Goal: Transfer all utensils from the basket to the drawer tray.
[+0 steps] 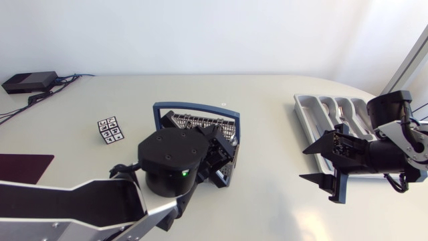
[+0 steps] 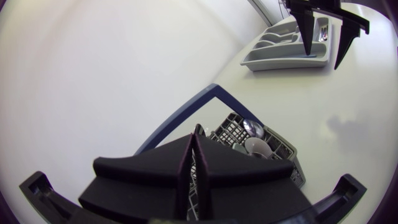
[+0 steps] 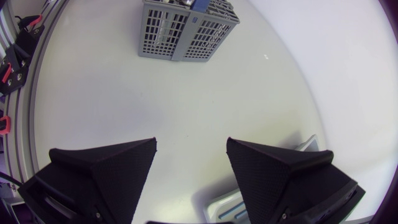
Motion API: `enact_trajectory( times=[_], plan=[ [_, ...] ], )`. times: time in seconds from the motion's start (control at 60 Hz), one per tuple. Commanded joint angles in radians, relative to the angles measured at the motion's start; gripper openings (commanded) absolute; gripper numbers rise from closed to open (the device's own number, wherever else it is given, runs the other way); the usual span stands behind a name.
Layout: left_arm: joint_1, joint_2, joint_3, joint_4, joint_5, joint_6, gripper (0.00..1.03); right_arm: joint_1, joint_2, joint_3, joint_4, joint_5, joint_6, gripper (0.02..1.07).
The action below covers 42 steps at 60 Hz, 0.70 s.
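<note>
The grey wire basket [image 1: 199, 121] with a blue handle [image 1: 195, 106] stands mid-table. My left gripper [image 2: 194, 146] is over it, shut and empty. Two spoons [image 2: 252, 128] stand in the basket. In the head view the left wrist [image 1: 175, 161] covers most of the basket. The grey drawer tray [image 1: 313, 109] lies at the right with several utensils in it. My right gripper [image 1: 304, 165] hangs open and empty near the tray's front end, facing the basket [image 3: 180, 31].
A small cube with black-and-white markings [image 1: 110, 130] sits left of the basket. A dark mat [image 1: 23, 167] lies at the left edge, and a black box [image 1: 30, 82] with cables sits at the back left corner. Bare tabletop separates basket and tray.
</note>
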Motion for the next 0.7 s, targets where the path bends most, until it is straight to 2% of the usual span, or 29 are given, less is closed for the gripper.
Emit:
enact_trajectory(
  times=[0.0,0.2,0.35,0.417,0.467,0.567,0.683],
  plan=[
    [-0.001,-0.025,-0.022,0.024,-0.015,-0.002,0.04,0.011,-0.012,-0.030,0.006,0.004,0.029,0.84],
    [0.004,-0.124,0.016,0.028,-0.009,-0.025,0.04,0.048,-0.043,-0.019,0.010,0.004,0.097,0.84],
    [-0.005,-0.195,0.070,-0.025,-0.001,-0.038,0.03,0.086,-0.078,0.010,0.012,0.001,0.179,0.86],
    [-0.007,-0.221,0.101,-0.099,0.004,-0.084,0.03,0.105,-0.086,0.027,0.012,-0.001,0.213,0.86],
    [-0.002,-0.250,0.144,-0.209,0.031,-0.162,0.03,0.126,-0.097,0.044,0.013,-0.004,0.258,0.86],
    [0.035,-0.271,0.222,-0.393,0.122,-0.295,0.03,0.172,-0.117,0.074,0.024,-0.013,0.353,0.86],
    [0.085,-0.267,0.306,-0.542,0.228,-0.410,0.03,0.249,-0.129,0.130,0.049,-0.016,0.502,0.86]
  ],
)
